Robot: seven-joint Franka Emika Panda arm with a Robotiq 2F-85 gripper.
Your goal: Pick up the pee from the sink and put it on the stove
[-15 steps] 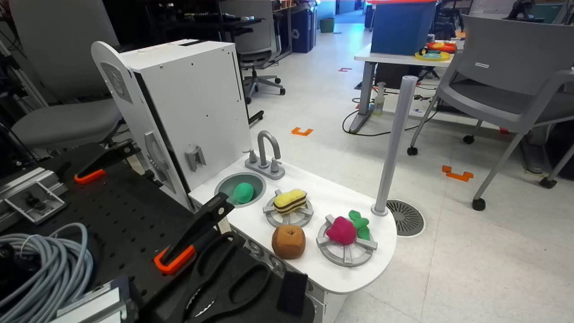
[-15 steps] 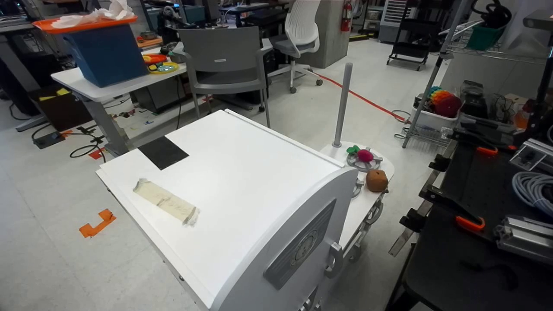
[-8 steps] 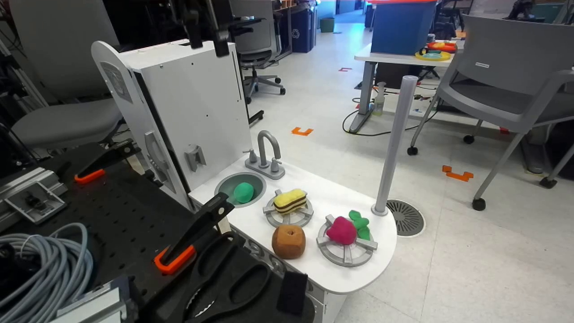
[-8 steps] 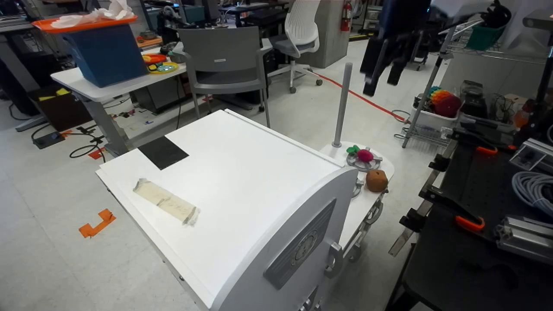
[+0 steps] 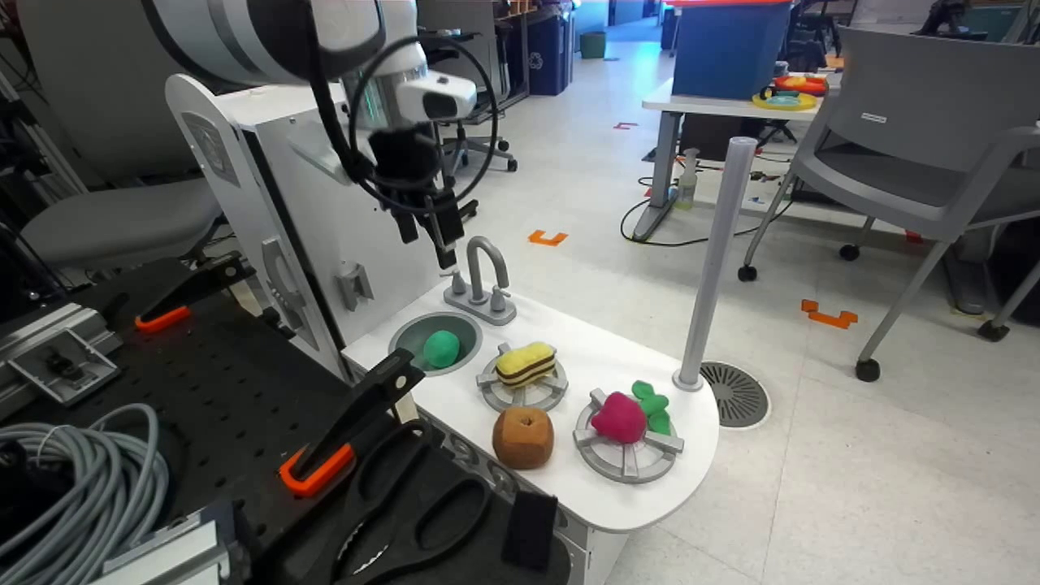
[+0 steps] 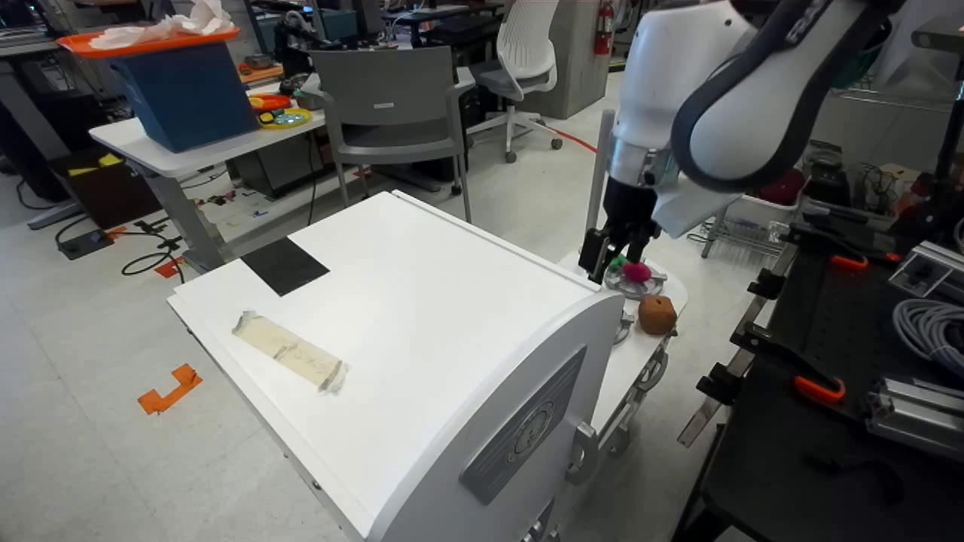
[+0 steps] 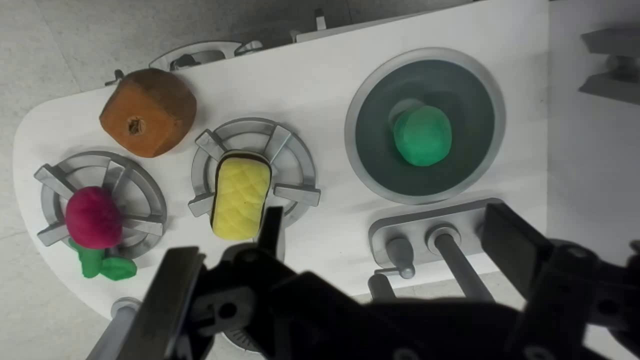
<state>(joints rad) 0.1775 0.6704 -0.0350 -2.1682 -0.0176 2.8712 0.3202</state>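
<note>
- The round grey sink (image 7: 351,125) contains one green ball (image 7: 423,136), which lies near the middle of its basin.
- The blue bin (image 5: 725,53), seen in both exterior views, carries white paper (image 6: 166,31) on its top; what lies inside, I cannot tell.
- The central burner (image 7: 298,194) on the white bench (image 7: 315,90) carries one yellow layered piece (image 7: 241,195).
- The end burner (image 7: 145,225), at 9 o'clock from the central one in the wrist view, makes two burners in total; it carries one pink-red piece (image 7: 93,217), with green leaves (image 7: 118,268) at its 6 o'clock.
- One brown block (image 7: 150,112) stands directly on the bench, at 10 o'clock from the central burner in that view.
- The end effector (image 5: 427,245) is spread: its two fingers (image 7: 515,245) stand well apart.
- In the wrist view, the green ball is at 1 o'clock from the gap between the fingers; in an exterior view, it is at 6 o'clock from the end effector, and apart from it.
</note>
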